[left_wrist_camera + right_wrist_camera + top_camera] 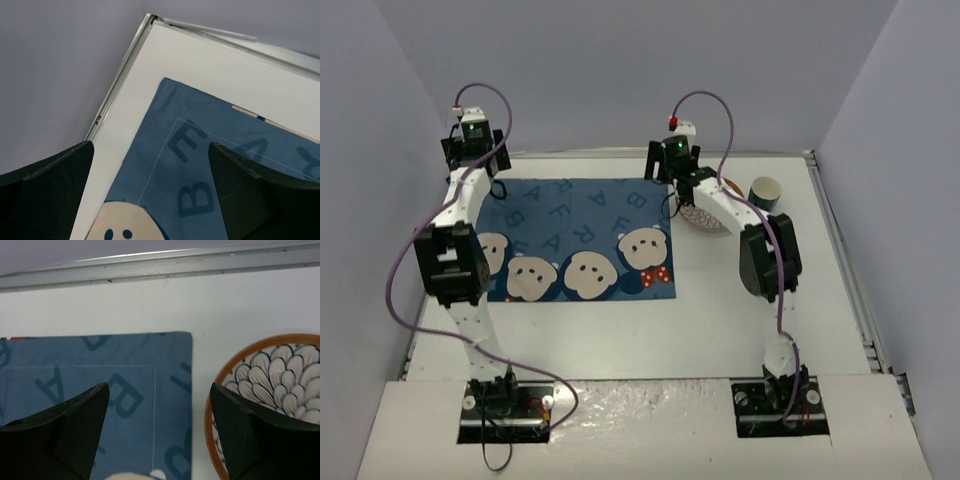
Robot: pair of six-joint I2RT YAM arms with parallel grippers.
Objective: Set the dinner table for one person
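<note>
Dinner table w/ blue placemat, grey walls; left pincer, right pincer released.

The desk is plain matte white. The placemat is blue with darker blue letters and a near row of cream bear faces, the rightmost with a red, white-dotted bow. The plate has an orange-brown rim and white petals outlined dark blue. The cup is dark green, cream inside.
</note>
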